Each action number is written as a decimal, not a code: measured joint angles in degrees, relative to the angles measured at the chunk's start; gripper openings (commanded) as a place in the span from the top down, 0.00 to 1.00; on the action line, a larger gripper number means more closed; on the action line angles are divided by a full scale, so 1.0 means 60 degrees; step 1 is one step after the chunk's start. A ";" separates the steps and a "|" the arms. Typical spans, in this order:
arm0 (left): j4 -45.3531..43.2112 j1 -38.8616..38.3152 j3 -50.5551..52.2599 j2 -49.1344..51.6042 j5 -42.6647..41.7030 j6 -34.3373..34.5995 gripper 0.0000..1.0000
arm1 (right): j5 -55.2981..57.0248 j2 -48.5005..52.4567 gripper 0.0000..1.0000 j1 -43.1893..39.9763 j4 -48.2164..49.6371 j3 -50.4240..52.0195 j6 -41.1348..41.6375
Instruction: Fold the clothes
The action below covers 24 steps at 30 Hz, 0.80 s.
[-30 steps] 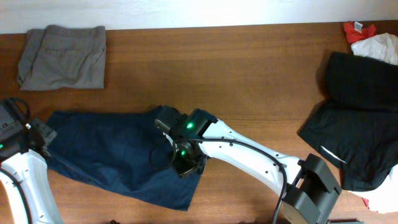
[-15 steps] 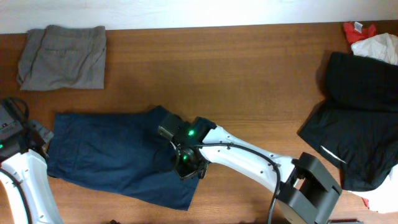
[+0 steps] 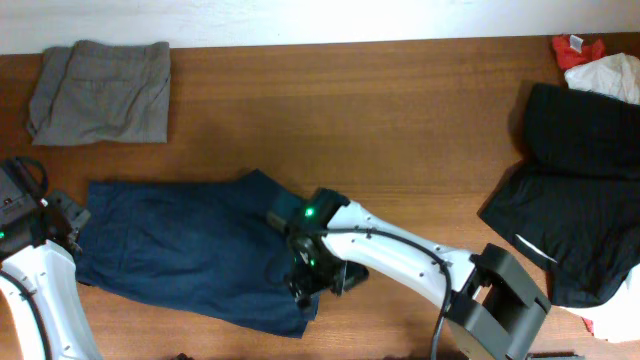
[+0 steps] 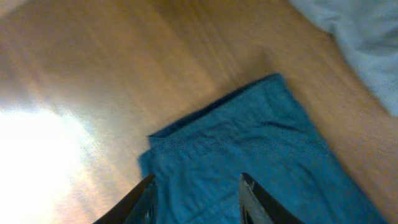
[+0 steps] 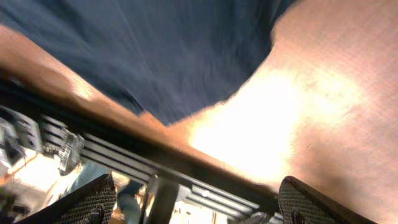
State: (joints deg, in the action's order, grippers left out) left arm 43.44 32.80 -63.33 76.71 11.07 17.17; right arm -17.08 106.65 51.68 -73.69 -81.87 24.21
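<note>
Shifted: right tool [image 3: 320, 282] toward the table's [image 3: 400, 120] near edge, jaws sprung wide, empty. Left tool [image 4: 198, 196] part-open, empty. Navy shorts [image 3: 180, 245] centre-left, apparently doubled; I judge further folds remain.

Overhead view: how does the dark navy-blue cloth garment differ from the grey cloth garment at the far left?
Colour: the dark navy-blue cloth garment is deep blue; the grey folded cloth garment is pale grey. Pose: the navy one lies spread out; the grey one is folded into a compact block. Size: the navy one covers clearly more table than the grey. Both are plain soft cloth on the brown wooden table.
</note>
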 measured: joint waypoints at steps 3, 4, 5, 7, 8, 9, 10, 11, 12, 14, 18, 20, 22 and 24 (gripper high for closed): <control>0.0011 0.0000 0.0000 0.0022 -0.0827 0.0018 0.76 | 0.0299 0.0000 0.52 -0.0317 0.0368 -0.0929 -0.0044; 0.0036 0.0000 0.0000 0.0066 -0.1071 0.0029 0.79 | 0.0361 -0.0004 0.62 -0.0441 0.0659 -0.1147 -0.0055; 0.0095 0.0000 0.0000 0.0146 -0.1359 0.0022 0.87 | 0.0419 -0.0011 0.74 -0.0565 0.0958 -0.1282 -0.0076; 0.0270 0.0000 0.0000 0.0550 -0.2007 0.0011 0.92 | 0.0495 -0.0018 0.84 -0.0834 0.1661 -0.1330 -0.0102; 0.0339 -0.0029 0.0000 0.0772 -0.2277 0.0040 0.94 | 0.0528 -0.0018 0.84 -0.0925 0.1942 -0.1308 -0.0091; 0.0408 -0.0084 -0.0004 0.1027 -0.2470 0.0055 0.95 | 0.0561 -0.0018 0.85 -0.0984 0.2197 -0.1282 -0.0127; 0.0481 -0.0153 0.0000 0.1253 -0.2575 0.0058 0.96 | 0.0597 -0.0015 0.85 -0.1002 0.2317 -0.1271 -0.0138; 0.0535 -0.0240 0.0000 0.1479 -0.2681 0.0062 0.96 | 0.0627 0.0004 0.86 -0.1005 0.2375 -0.1260 -0.0142; 0.0579 -0.0310 0.0000 0.1650 -0.2761 0.0066 0.98 | 0.0670 0.0036 0.87 -0.1002 0.2415 -0.1253 -0.0146; 0.0656 -0.0466 0.0000 0.2065 -0.2860 0.0066 0.99 | 0.0787 0.0182 0.90 -0.1002 0.2546 -0.1246 -0.0146; 0.0688 -0.0572 0.0000 0.2936 -0.2958 0.0066 0.99 | 0.0991 0.0885 0.91 -0.1002 0.2834 -0.1209 -0.0149; 0.0688 -0.0572 0.0000 0.3147 -0.2914 0.0066 0.99 | 0.1129 0.1195 0.91 -0.1031 0.2830 -0.1191 -0.0149; 0.0688 -0.0572 0.0000 0.3260 -0.2805 0.0066 0.98 | 0.1242 0.1432 0.91 -0.1078 0.2852 -0.1191 -0.0142; 0.0685 -0.0572 0.0000 0.3275 -0.2667 0.0066 0.98 | 0.1355 0.1705 0.92 -0.1304 0.2914 -0.1191 -0.0142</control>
State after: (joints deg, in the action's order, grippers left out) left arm 47.55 29.36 -63.33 96.36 -4.93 17.56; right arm -8.95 116.88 43.86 -56.21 -89.01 23.35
